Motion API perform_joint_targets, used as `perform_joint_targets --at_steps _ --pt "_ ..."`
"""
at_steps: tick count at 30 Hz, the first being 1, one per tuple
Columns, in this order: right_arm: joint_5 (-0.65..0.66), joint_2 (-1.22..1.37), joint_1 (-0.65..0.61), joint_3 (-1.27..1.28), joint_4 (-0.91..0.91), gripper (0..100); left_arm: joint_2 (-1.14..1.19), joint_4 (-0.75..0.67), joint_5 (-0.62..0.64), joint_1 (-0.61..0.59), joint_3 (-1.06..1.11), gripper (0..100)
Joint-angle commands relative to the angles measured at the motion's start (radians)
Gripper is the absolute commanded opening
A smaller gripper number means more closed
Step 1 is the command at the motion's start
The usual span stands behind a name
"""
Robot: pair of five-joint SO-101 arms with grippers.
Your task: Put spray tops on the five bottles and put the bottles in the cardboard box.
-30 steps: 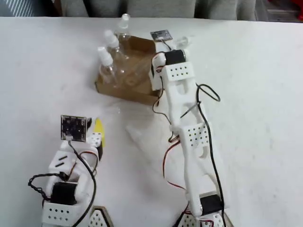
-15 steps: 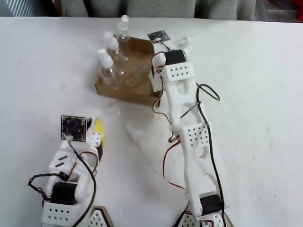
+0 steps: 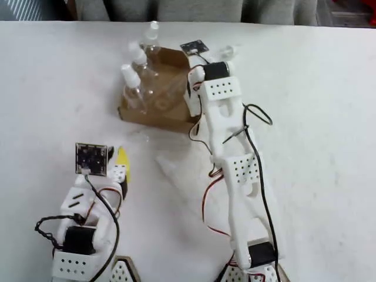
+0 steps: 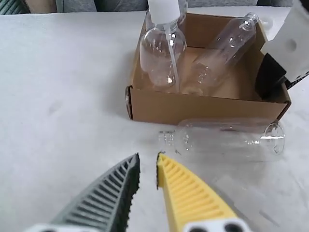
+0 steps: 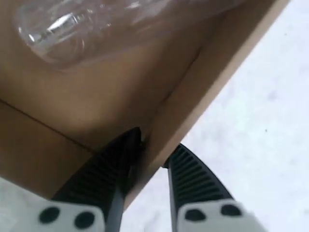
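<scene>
1. My right gripper [image 5: 152, 147] is pinched shut on the side wall of the cardboard box [image 5: 193, 96], one finger inside and one outside. I judge this hold is for steadying or dragging the box, not for handling a bottle.
2. In the high view the cardboard box [image 3: 154, 119] sits in the upper middle of the frame, with the right arm stretched up to its right-hand wall.
3. Three capped bottles [image 3: 134, 88] crowd the box's left side, their white spray tops [image 3: 128, 71] poking above the rim. They stand upright, probably so more will fit.
4. From the left wrist, I see a capped bottle [image 4: 161, 48] upright in the box. A leaning bottle [image 4: 222, 48] beside it shows a bare threaded neck, so I reckon it needs its top.
5. A loose bottle [image 4: 227, 141] lies on its side on the table, just beside the box's near wall [image 4: 203, 108], also with no top.
6. My left gripper [image 4: 147, 162] is parked at the lower left of the high view [image 3: 120, 164], well apart from the box. Its fingers are barely parted and hold nothing. It points at the loose bottle, so I would send it there next.
</scene>
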Motion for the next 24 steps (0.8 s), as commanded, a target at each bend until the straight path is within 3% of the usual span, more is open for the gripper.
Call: perform_joint_targets --at_steps 1,9,16,24 --pt "0.018 -0.099 -0.035 0.080 0.038 1.5 -0.010 -0.017 -0.008 -0.012 -0.002 9" --pt "0.026 -0.102 -0.027 0.121 0.035 3.3 -0.010 -0.017 -0.008 -0.012 -0.002 9" --pt "0.026 -0.105 -0.028 0.112 0.035 23.2 -0.010 -0.020 -0.008 -0.036 -0.002 9" --pt "0.014 -0.263 -0.015 0.120 0.036 21.7 -0.010 -0.021 -0.008 -0.036 -0.002 9"
